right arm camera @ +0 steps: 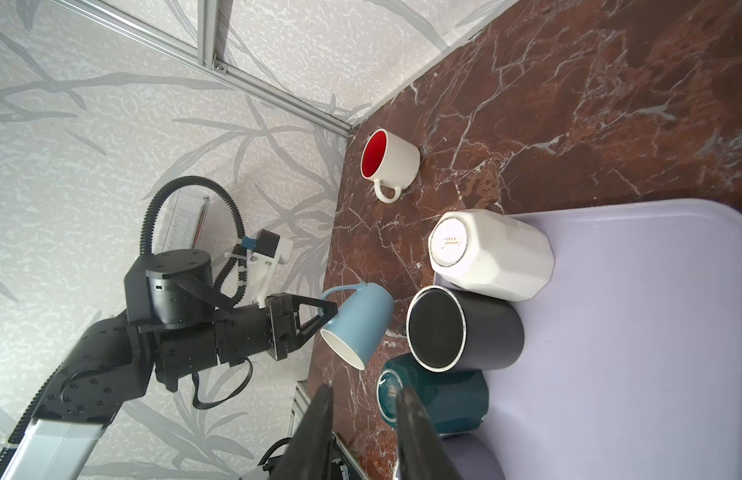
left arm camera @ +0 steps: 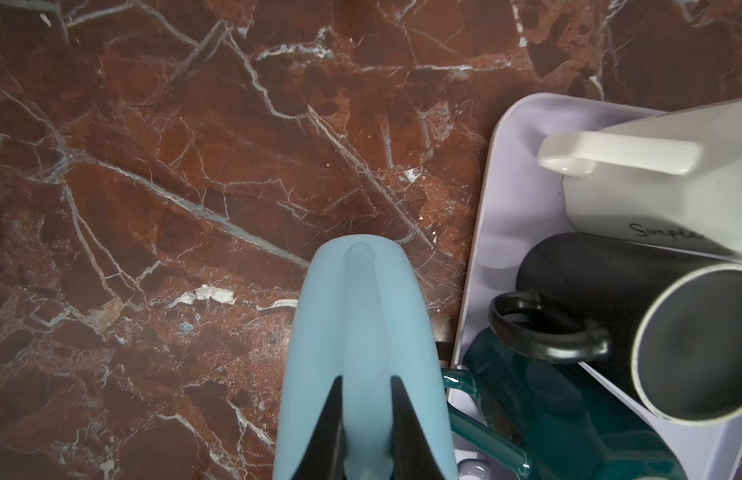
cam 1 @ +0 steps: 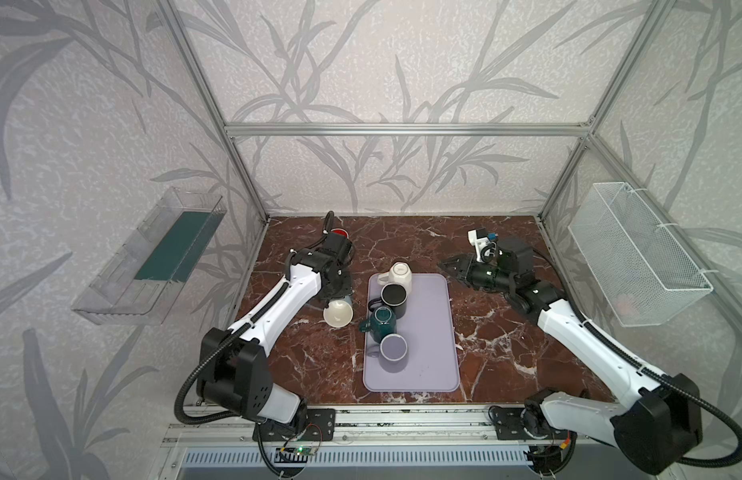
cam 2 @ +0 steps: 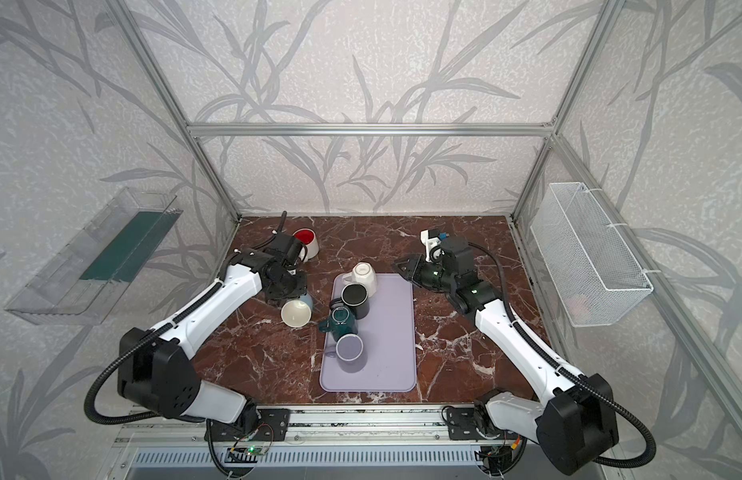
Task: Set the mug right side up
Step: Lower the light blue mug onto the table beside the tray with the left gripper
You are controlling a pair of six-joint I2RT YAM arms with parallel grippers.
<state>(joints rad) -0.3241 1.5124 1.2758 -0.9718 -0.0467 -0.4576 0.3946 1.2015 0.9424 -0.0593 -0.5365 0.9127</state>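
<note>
A light blue mug (cam 1: 338,312) with a white inside hangs tilted, low over the marble just left of the tray, its mouth turned up and toward the front in both top views. My left gripper (left arm camera: 367,378) is shut on the mug's handle, and the blue body (left arm camera: 361,316) fills the space ahead of the jaws. The right wrist view shows the same mug (right arm camera: 359,324) held by the left gripper (right arm camera: 334,311). My right gripper (right arm camera: 366,392) is open and holds nothing; it hovers over the table by the tray's far right corner (cam 1: 444,264).
On the lavender tray (cam 1: 427,332) are an upside-down white faceted mug (cam 1: 399,274), a black mug (cam 1: 393,296) mouth up, a teal mug (cam 1: 381,322) bottom up and a lavender mug (cam 1: 393,347). A red-lined white mug (cam 2: 307,241) stands back left.
</note>
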